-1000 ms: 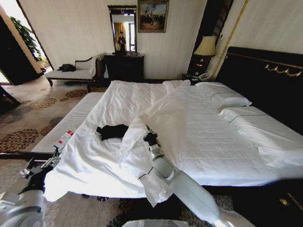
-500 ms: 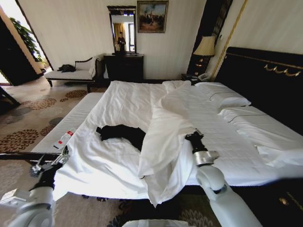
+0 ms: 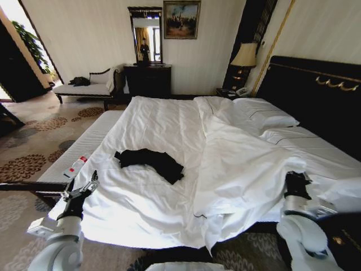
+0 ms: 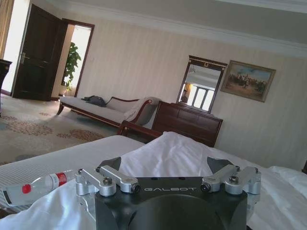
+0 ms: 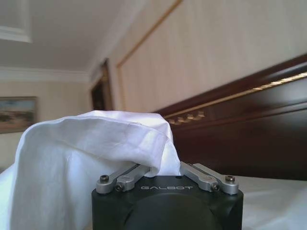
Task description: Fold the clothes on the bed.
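Clothes (image 3: 152, 161): black T-shirt, crumpled in an uneven heap, one end trailing toward the foot of the bed; lies on the white sheet on the left half of the bed (image 3: 163, 121).
Lettering: not readable, fabric bunched.
Duvet (image 3: 248, 164): white, drawn over the right half of the bed, its edge hanging over the foot.
Right hand (image 5: 158, 168): at the near right corner of the bed, fingers closed, pinching a fold of the duvet; pinched fold stands up and hides the fingertips.
Left hand (image 4: 168, 172): fingers spread wide, holding nothing, low at the near left edge of the bed, well apart from the clothes.
Bottle (image 3: 75, 167): clear, red cap and label, lying on the striped bench beside the left hand.
Room: dark headboard (image 3: 316, 96), lamp (image 3: 245, 56), mirror over dark dresser (image 3: 148, 79), chaise (image 3: 87, 87), patterned carpet.
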Controlling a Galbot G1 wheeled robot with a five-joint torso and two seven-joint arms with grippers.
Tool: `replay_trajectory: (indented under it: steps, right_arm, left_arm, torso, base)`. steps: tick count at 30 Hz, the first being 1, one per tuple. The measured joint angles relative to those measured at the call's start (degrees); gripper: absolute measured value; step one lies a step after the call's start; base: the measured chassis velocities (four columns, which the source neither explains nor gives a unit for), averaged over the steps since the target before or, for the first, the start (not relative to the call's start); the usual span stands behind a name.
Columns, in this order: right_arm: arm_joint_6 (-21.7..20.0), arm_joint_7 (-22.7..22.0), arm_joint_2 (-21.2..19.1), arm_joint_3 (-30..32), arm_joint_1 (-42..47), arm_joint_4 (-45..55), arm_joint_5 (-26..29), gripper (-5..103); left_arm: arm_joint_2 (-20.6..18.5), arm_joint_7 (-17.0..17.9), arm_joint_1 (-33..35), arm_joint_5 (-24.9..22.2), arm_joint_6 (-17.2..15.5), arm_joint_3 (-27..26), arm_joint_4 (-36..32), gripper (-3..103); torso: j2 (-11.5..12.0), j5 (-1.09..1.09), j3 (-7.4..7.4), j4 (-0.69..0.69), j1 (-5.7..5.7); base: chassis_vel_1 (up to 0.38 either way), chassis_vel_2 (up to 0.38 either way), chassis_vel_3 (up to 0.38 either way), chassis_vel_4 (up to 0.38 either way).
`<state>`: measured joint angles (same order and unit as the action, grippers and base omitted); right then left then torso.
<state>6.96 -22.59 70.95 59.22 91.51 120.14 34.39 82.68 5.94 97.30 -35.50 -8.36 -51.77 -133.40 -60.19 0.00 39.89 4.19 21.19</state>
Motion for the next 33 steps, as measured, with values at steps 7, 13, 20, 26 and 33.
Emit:
replay_trajectory:
  steps: [7,13,20,26,33]
  right_arm:
    - [1.08,-3.15,2.51,5.63,2.33,-5.27,1.26,3]
    - [3.76,-4.07,3.82,9.86,4.44,-12.19,1.58,3]
    - [9.34,-3.68,4.23,12.38,4.49,-18.85,1.27,3]
    - [13.05,-4.33,4.91,13.69,4.73,-25.73,1.12,3]
    - [15.37,-5.4,7.07,10.68,4.43,-30.45,-1.27,-1]
  left_arm:
    - [-0.49,0.1,-1.2,-0.09,0.32,0.58,1.52,100]
    - [-1.13,0.23,-1.98,-0.8,0.55,0.63,2.84,100]
    - [-2.43,0.3,-2.94,-1.7,0.64,1.13,4.28,100]
    - [-4.15,0.33,-3.44,-3.07,0.74,0.89,5.4,100]
    - [-5.16,0.37,-3.41,-3.92,1.25,0.27,6.18,100]
  torso:
    - [0.0,0.01,0.0,0.0,0.0]
    - [0.0,0.03,0.0,-0.02,0.0]
    - [0.01,0.03,0.01,-0.08,0.02]
    - [0.02,0.03,0.0,-0.13,0.03]
    - [0.01,-0.01,0.0,-0.01,0.02]
  base:
    - [0.0,0.0,0.0,0.0]
    - [0.0,0.0,0.0,0.0]
    - [0.0,0.0,0.0,0.0]
    - [0.0,0.0,0.0,0.0]
    - [0.0,0.0,0.0,0.0]
